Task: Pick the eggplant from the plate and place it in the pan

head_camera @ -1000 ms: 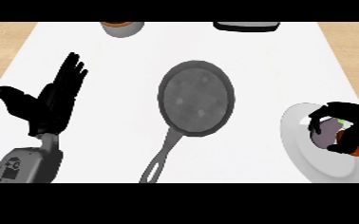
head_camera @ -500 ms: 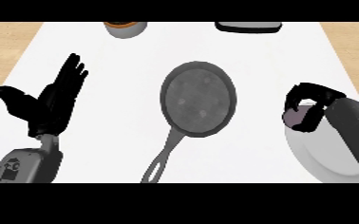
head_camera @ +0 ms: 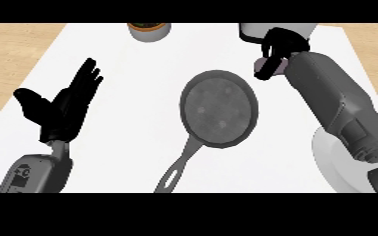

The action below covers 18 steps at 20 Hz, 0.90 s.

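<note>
**Eggplant held in right hand, past the pan's far-right rim**

Eggplant (head_camera: 279, 68): only a small purplish patch shows, tucked inside the curled black fingers of the right hand (head_camera: 278, 50). It sits off the plate, in the air over the white counter (head_camera: 133, 80), just beside the pan's upper-right rim, not over the pan's bowl. Long axis and pointing direction: can't tell, the hand hides most of it.

Near to far:
- Plate (head_camera: 336, 167): white, at the lower right edge, partly covered by the right forearm (head_camera: 336, 105). Well apart from the eggplant.
- Left hand (head_camera: 63, 105): at the left, fingers straight and spread, pointing up, thumb out to the left. Holds nothing, touches nothing, resting.
- Pan (head_camera: 219, 109): dark grey, round, mid-counter, handle running down and to the left toward the near edge. Bowl shows nothing in it.
- Right hand: clenched around the eggplant, fingers and thumb wrapped over it, forearm coming up from the lower right across the plate.
- Far edge: a round bowl-like container (head_camera: 149, 30) at top centre-left, and a pale object with a dark edge (head_camera: 255, 31) behind the right hand, partly hidden.
</note>
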Available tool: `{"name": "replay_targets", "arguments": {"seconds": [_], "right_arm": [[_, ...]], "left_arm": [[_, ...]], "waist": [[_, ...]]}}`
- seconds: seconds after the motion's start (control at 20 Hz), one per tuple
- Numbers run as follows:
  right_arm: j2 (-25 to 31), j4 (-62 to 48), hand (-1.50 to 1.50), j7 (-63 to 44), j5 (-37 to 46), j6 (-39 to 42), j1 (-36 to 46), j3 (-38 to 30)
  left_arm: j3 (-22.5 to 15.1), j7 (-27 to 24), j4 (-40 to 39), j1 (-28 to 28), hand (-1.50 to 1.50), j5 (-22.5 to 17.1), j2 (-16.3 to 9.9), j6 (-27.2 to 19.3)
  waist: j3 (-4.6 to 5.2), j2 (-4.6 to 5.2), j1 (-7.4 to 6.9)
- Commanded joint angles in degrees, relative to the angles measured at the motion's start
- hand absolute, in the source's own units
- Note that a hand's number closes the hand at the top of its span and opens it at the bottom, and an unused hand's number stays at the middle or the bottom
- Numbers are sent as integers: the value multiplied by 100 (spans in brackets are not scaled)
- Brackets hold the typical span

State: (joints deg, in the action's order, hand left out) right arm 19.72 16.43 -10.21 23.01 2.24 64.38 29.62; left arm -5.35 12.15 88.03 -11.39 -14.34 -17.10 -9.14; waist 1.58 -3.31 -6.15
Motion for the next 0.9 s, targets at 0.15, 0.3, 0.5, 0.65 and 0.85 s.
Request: {"name": "replay_targets", "arguments": {"seconds": [0.15,0.3,0.5,0.65,0.85], "right_arm": [[-1103,43,150,-2713,781,-1323,1600,452],[-1823,-127,150,-4109,1080,-1582,2140,646],[-1951,-82,150,-5852,1349,-1749,2745,909],[-1961,16,150,-6836,1490,-1708,2838,1139],[-1966,357,150,-7405,1612,-1792,2689,1368]], "left_arm": [[-136,41,-88,-69,0,57,29,65],[-191,14,-78,-135,0,95,120,10],[-87,0,-212,-309,0,94,56,34],[-141,37,-81,-312,0,64,171,-14],[-52,88,-182,-428,0,69,131,-38]], "waist": [[-25,31,-144],[-62,112,-73],[-92,229,-47],[-108,288,-160],[-127,289,26]]}}
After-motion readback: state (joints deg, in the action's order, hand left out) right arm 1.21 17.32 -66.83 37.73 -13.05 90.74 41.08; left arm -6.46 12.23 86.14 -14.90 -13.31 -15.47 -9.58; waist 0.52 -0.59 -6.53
